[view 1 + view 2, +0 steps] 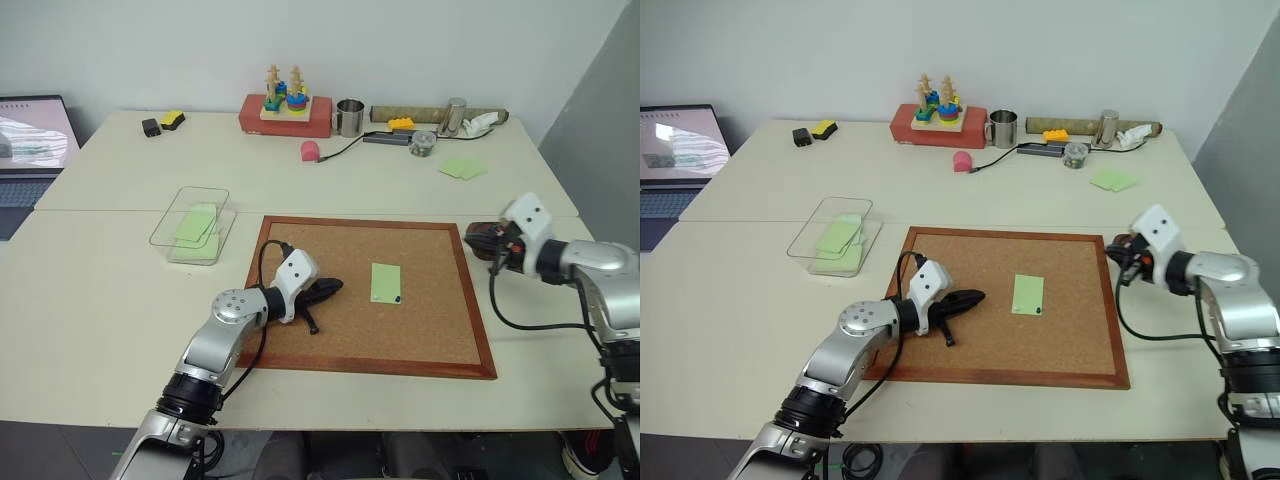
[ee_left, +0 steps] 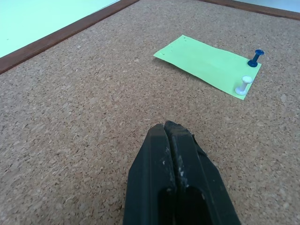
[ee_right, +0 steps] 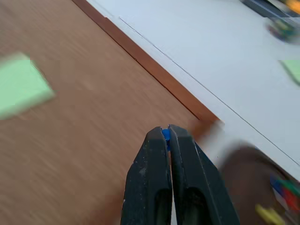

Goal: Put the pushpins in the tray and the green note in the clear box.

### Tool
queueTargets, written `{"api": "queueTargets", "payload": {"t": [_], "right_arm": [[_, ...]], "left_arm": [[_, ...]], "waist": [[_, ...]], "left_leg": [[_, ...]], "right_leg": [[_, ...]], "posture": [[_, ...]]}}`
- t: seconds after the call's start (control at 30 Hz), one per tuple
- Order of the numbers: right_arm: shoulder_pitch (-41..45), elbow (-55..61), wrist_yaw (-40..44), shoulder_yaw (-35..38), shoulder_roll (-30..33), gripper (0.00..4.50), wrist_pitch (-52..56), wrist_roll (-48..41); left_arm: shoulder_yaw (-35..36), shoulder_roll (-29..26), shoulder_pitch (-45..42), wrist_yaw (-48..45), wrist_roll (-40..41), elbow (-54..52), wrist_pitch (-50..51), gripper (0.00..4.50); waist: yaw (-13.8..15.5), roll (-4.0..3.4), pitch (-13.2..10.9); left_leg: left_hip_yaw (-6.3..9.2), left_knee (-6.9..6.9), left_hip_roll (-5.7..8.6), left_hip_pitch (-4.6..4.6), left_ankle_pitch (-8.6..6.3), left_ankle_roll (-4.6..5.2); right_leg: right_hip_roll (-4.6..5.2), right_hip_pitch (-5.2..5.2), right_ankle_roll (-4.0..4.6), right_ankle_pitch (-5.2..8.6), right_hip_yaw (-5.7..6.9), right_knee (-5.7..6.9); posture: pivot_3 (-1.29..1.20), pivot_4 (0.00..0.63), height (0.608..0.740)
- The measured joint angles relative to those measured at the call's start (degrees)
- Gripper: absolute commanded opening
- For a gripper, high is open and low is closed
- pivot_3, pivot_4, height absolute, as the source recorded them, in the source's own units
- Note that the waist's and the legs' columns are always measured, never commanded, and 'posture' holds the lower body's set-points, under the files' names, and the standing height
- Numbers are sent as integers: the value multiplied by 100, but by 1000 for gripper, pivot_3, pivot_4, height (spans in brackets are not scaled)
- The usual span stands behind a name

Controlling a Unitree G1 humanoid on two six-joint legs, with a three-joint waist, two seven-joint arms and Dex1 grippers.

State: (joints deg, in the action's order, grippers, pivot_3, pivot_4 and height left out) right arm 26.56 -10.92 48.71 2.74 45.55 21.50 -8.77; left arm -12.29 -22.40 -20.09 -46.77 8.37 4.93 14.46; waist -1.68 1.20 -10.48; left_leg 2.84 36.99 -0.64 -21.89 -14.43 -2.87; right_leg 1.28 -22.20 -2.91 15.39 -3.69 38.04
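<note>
Two pushpins were counted on the green note (image 2: 208, 63) in the left wrist view, a blue pin (image 2: 255, 57) and a white pin (image 2: 243, 85), both standing upright at one short edge of the paper. A third, blue-headed pushpin (image 3: 165, 135) was seen pinched between the black fingers of the right gripper (image 3: 168, 133), which were clenched on it. In the same view, further coloured pins, yellow and blue among them, were made out in the tray (image 3: 243, 173), though blurred beyond counting.

The left gripper (image 2: 169, 129) was clamped shut on nothing, its tips resting low over the cork board (image 1: 330, 340); the note lay ahead of it, well apart. One clear box (image 1: 190, 225) was seen beyond the board's corner on the left gripper's side, with pale green sheets already inside. The tray (image 1: 485, 236) lay just beside the board's far corner on the right gripper's side, largely hidden behind that gripper (image 1: 497, 243) in the head views.

Everything rested on pale cream tables pushed together against a plain light wall. Along the far edge were seen a laptop (image 1: 30, 150), cut off by the frame, a red base carrying stacked toys (image 1: 285, 110), a metal cup (image 1: 349, 117) and two loose green notes (image 1: 462, 168).

The right wrist view was smeared, so the board's surface there could not be read in detail.
</note>
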Motion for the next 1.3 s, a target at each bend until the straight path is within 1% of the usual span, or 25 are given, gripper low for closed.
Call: {"api": "queueTargets", "payload": {"t": [0.13,0.33,0.4,0.43,0.47,0.53,0.57,0.73,0.77,0.87,0.9,0.93,1.07,1.13,1.23,1.3], "right_arm": [[33,-609,-483,-75,9,13,-418,494],[436,-1375,-947,-172,-190,13,-893,809],[562,-1602,-1035,-194,-224,452,-1005,889],[620,-1749,-1079,-213,-231,501,-1081,979],[657,-1873,-1097,-236,-233,778,-1115,993],[680,-2083,-1119,-264,-253,1130,-1176,1036],[681,-2138,-1121,-275,-266,1386,-1196,1043],[778,-2208,-1119,-280,-302,2297,-1223,1033],[819,-2208,-1118,-278,-302,2589,-1223,1027],[837,-2156,-1108,-239,-300,3251,-1217,971],[801,-2062,-1063,-197,-293,3516,-1196,954],[764,-1930,-993,-157,-260,3656,-1147,906],[559,-1081,-739,179,-34,3656,-768,523],[333,-448,-478,367,80,3656,-480,222],[-350,798,93,549,77,3656,-125,-518],[-770,1489,254,546,-19,3656,82,-856]], "left_arm": [[4,23,-16,13,-40,22,-1,0],[-1,69,-23,5,-74,35,-18,0],[-2,71,-22,5,-78,34,-25,0],[-5,74,-18,4,-79,32,-34,0],[-5,74,-16,5,-80,30,-42,0],[-3,73,-8,6,-83,31,-63,0],[1,72,-2,8,-84,31,-74,0],[6,72,19,36,-90,34,-113,0],[5,73,21,40,-90,34,-115,0],[0,77,25,51,-90,28,-118,0],[-3,79,27,55,-90,25,-121,0],[-6,80,25,61,-90,25,-121,0],[-20,81,26,91,-90,31,-130,0],[-25,79,24,93,-90,33,-134,0],[-28,70,28,86,-90,34,-141,0],[-32,68,24,95,-91,41,-141,0]], "waist": [[-15,-5,3],[-5,-5,3],[-4,-5,3],[2,-5,3],[1,-5,3],[1,-6,3],[-2,-6,3],[-10,-6,3],[-10,-6,3],[-5,-6,3],[-3,-7,3],[-4,-7,3],[1,-8,4],[3,-8,4],[2,-8,4],[2,-8,4]], "left_leg": [[-6,2,0,1,1,0],[-9,2,3,0,1,0],[-9,2,3,0,1,0],[-8,2,3,-1,1,0],[-8,1,3,-1,1,0],[-8,1,3,0,1,0],[-9,1,3,0,1,0],[-9,1,3,0,1,0],[-8,1,2,0,1,0],[-6,1,2,-1,1,0],[-7,1,3,-2,1,0],[-7,1,3,-1,1,0],[-5,2,2,-1,1,0],[0,2,1,-1,1,0],[6,0,-1,0,0,1],[5,2,-1,0,1,0]], "right_leg": [[-2,1,-12,1,-7,-2],[0,1,-7,-4,-11,-5],[0,2,-7,-4,-11,-6],[1,2,-7,-4,-10,-6],[1,2,-7,-4,-9,-7],[1,2,-7,-4,-10,-7],[1,2,-7,-5,-10,-6],[1,2,-7,-5,-11,-5],[1,2,-7,-5,-10,-5],[1,3,-7,-5,-9,-6],[1,2,-7,-5,-10,-6],[1,2,-7,-4,-10,-6],[1,3,-7,-4,-9,-5],[0,6,-8,-4,-4,-6],[-2,10,-11,-2,1,-7],[-1,10,-21,4,0,-5]], "posture": [[0,150,740],[0,150,740],[0,150,740],[0,150,740],[0,150,740],[0,150,740],[0,150,740],[0,150,740],[0,150,740],[0,150,740],[0,150,740],[0,150,740],[0,150,740],[0,150,740],[0,150,740],[0,150,740]]}}
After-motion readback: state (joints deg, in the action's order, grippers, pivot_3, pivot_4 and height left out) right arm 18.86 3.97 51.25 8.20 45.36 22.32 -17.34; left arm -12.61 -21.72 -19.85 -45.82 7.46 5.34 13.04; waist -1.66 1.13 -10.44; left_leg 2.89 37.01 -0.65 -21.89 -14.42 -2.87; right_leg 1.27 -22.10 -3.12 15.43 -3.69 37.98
